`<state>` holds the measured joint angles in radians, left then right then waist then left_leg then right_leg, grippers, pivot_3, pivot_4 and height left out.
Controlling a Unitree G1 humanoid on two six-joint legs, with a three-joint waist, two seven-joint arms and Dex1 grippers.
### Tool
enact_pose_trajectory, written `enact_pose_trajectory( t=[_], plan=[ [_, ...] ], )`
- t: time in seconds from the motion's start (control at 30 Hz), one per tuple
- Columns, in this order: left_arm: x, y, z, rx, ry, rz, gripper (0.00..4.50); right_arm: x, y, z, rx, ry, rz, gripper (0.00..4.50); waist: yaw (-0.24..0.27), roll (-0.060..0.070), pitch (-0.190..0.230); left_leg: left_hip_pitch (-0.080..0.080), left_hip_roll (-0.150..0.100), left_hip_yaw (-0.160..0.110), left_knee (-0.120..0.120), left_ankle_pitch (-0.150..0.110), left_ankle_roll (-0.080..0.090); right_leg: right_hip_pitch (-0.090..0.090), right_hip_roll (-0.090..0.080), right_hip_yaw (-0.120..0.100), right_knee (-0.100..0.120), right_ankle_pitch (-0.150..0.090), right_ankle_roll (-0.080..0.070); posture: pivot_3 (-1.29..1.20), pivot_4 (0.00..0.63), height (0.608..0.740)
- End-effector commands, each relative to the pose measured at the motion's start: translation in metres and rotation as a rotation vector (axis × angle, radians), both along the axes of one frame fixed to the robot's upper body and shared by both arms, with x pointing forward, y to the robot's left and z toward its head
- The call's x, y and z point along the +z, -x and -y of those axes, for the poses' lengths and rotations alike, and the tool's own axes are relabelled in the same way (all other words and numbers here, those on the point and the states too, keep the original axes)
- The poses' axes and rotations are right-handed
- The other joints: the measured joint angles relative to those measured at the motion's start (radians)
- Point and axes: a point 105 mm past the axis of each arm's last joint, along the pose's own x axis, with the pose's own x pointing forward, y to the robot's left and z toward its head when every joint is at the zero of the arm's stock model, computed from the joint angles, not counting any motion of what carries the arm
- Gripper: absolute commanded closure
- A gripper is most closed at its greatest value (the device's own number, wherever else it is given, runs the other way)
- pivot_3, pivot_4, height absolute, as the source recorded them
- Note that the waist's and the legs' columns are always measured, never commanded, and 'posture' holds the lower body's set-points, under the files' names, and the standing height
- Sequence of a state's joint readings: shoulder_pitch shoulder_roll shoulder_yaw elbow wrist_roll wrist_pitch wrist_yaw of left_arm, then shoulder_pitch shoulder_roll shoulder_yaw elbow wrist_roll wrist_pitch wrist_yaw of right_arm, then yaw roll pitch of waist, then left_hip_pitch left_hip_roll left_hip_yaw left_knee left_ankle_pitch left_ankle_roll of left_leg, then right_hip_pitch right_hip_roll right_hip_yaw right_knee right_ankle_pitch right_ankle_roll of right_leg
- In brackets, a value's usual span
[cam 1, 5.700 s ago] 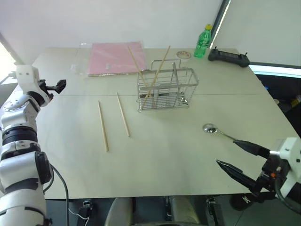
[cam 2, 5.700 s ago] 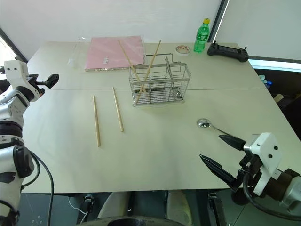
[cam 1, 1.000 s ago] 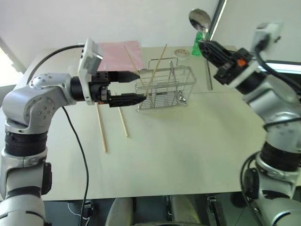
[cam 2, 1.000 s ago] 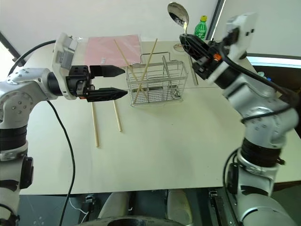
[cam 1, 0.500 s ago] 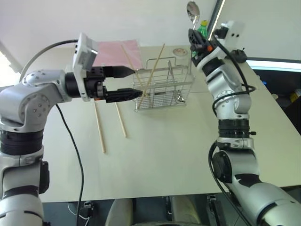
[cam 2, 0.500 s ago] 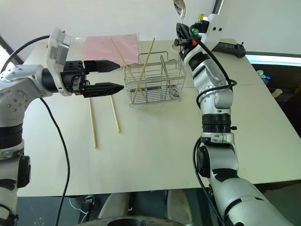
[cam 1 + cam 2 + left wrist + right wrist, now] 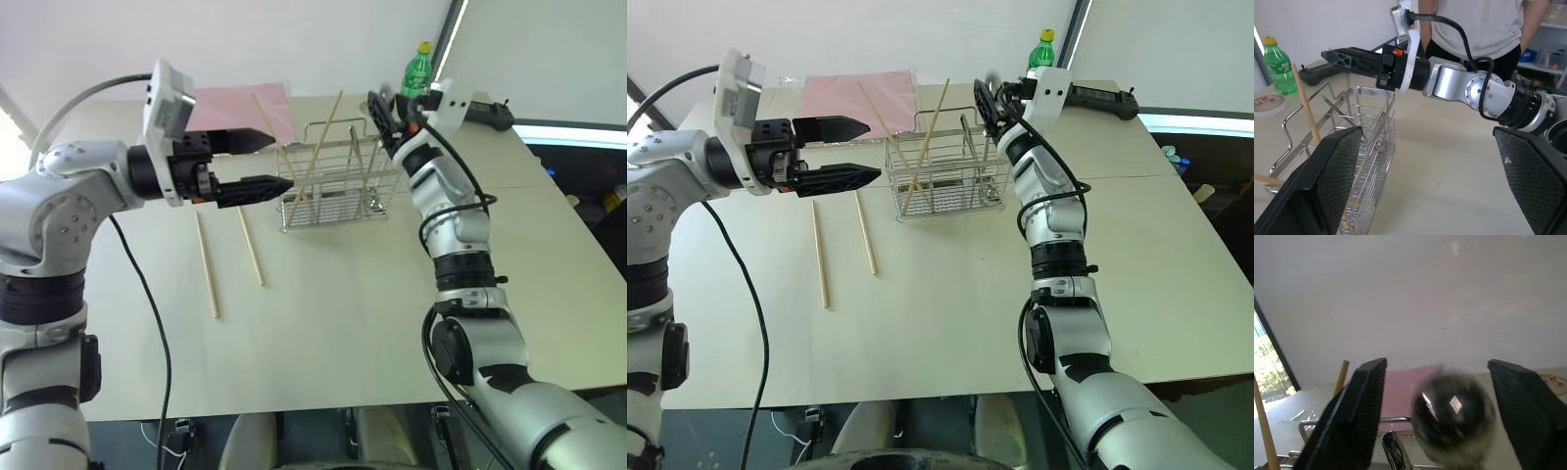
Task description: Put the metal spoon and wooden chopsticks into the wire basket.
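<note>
The right hand (image 7: pixel 986 102) reaches over the end of the silver wire-grid basket (image 7: pixel 338 182) with its two black fingers (image 7: pixel 1361 416) spread wide. Between them sits the round bowl of the small shiny metal spoon (image 7: pixel 1453 418), blurred and touching neither finger as far as can be seen. So this hand is open and grips nothing.

The left hand (image 7: pixel 275 162) hangs level at the basket's other end, its fingertips just short of the wires. It is open too, with nothing between its fingers.

Two pale wooden chopsticks (image 7: pixel 319 147) lean crossed inside the basket, just past the left hand's fingertips. Two more loose chopsticks (image 7: pixel 207 264) lie flat on the pale table (image 7: pixel 343 323), below the left hand and apart from each other.

Beyond the right hand stands a green plastic bottle with a yellow cap (image 7: pixel 416 70); its label cannot be read. A black handheld controller (image 7: pixel 487 114) lies just beside that bottle. A small round red-and-white lid (image 7: pixel 1261 103) rests near the bottle; its print is too small to read. Behind the left hand lies a flat pink packet in clear wrap (image 7: pixel 235 106).

In the left wrist view a person in a white shirt (image 7: pixel 1474 24) stands past the table's edge, behind the right arm.
</note>
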<state>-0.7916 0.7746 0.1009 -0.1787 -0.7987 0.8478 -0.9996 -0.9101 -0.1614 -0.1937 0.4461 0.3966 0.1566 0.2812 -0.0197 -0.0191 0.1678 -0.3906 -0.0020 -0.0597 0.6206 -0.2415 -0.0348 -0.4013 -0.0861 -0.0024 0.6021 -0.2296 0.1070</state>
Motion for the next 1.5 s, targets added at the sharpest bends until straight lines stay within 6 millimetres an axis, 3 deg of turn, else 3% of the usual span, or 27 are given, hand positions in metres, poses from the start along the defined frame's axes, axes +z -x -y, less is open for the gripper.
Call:
enact_pose_trajectory(
  t=[0.03,0.23,0.33,0.47,0.7,0.8,0.87,1.0,1.07,1.13,1.27,1.5],
  plan=[
    [0.013,0.003,-0.002,-0.001,0.009,0.054,0.00,0.029,0.011,0.007,-0.015,-0.004,0.093,0.07,-0.001,0.000,0.000,0.000,0.000,0.000,0.000,0.000,0.000,0.000,0.000,0.000,0.000,0.000,0.000,0.00,0.150,0.721],
    [0.015,-0.002,-0.002,0.000,0.013,0.060,0.00,0.053,0.031,0.032,-0.042,0.045,0.141,0.07,0.004,0.000,0.000,0.000,0.000,0.000,0.000,0.000,0.000,0.000,0.000,0.000,0.001,0.000,0.000,0.00,0.150,0.721],
    [0.015,-0.004,-0.003,0.010,0.011,0.066,0.00,0.069,0.051,0.043,-0.018,0.114,0.167,0.07,0.004,0.000,0.000,0.000,0.000,0.000,0.000,0.000,0.000,0.000,0.000,0.000,0.000,0.000,0.000,0.00,0.150,0.721],
    [0.019,-0.008,-0.013,0.051,0.021,0.068,0.00,0.079,0.092,0.045,0.123,0.331,0.178,0.07,0.007,0.000,0.000,-0.001,0.000,0.000,0.000,0.000,0.000,0.000,0.000,0.000,-0.001,0.000,0.000,0.00,0.150,0.721],
    [0.024,-0.018,-0.041,0.184,0.027,0.058,0.00,0.044,0.167,0.043,0.433,0.720,0.042,0.07,0.001,0.000,0.000,0.000,0.000,0.001,-0.002,-0.001,0.001,0.001,0.000,0.000,-0.003,-0.001,-0.001,0.00,0.150,0.721],
    [0.022,-0.044,-0.070,0.433,0.064,-0.001,0.00,0.021,0.189,0.043,0.505,0.758,-0.059,0.07,0.006,-0.001,0.000,0.001,0.001,0.001,-0.001,-0.001,0.001,0.003,0.000,0.000,-0.004,-0.003,-0.003,0.00,0.150,0.721],
    [0.012,-0.064,-0.087,0.641,0.080,-0.098,0.00,0.009,0.192,0.043,0.482,0.759,-0.090,0.07,0.009,-0.001,0.000,0.002,0.001,0.000,0.001,-0.001,0.001,0.004,0.000,0.000,-0.004,-0.003,-0.003,0.00,0.150,0.721],
    [-0.003,-0.081,-0.099,0.897,0.070,-0.208,0.00,-0.001,0.193,0.042,0.445,0.696,-0.112,0.07,0.009,-0.003,0.001,0.001,0.001,0.000,0.007,-0.001,0.001,0.007,-0.001,0.000,-0.004,-0.005,0.001,0.00,0.150,0.721],
    [-0.029,-0.088,-0.116,1.149,0.074,-0.385,0.00,-0.007,0.195,0.040,0.436,0.680,-0.124,0.07,0.017,-0.005,0.001,0.001,0.000,-0.001,0.009,-0.001,0.001,0.008,-0.001,0.000,-0.005,-0.005,0.001,0.00,0.150,0.721],
    [-0.053,-0.085,-0.120,1.278,0.034,-0.523,0.00,-0.010,0.196,0.037,0.432,0.671,-0.130,0.07,0.024,-0.005,0.001,0.000,-0.001,-0.002,0.010,-0.001,0.001,0.008,-0.001,0.000,-0.005,-0.001,0.004,0.00,0.150,0.721],
    [-0.078,-0.080,-0.111,1.327,-0.011,-0.643,0.00,-0.010,0.195,0.034,0.422,0.648,-0.128,0.07,0.027,-0.006,0.001,0.000,-0.002,-0.002,0.007,-0.001,0.001,0.007,-0.001,0.000,-0.004,-0.001,0.005,0.00,0.150,0.721],
    [-0.120,-0.094,-0.110,1.398,-0.073,-0.785,0.00,-0.006,0.189,0.033,0.374,0.609,-0.116,0.07,0.031,-0.006,0.001,0.000,-0.002,-0.002,0.006,0.000,0.000,0.006,-0.001,0.000,-0.004,-0.001,0.004,0.00,0.150,0.721]
  ],
)
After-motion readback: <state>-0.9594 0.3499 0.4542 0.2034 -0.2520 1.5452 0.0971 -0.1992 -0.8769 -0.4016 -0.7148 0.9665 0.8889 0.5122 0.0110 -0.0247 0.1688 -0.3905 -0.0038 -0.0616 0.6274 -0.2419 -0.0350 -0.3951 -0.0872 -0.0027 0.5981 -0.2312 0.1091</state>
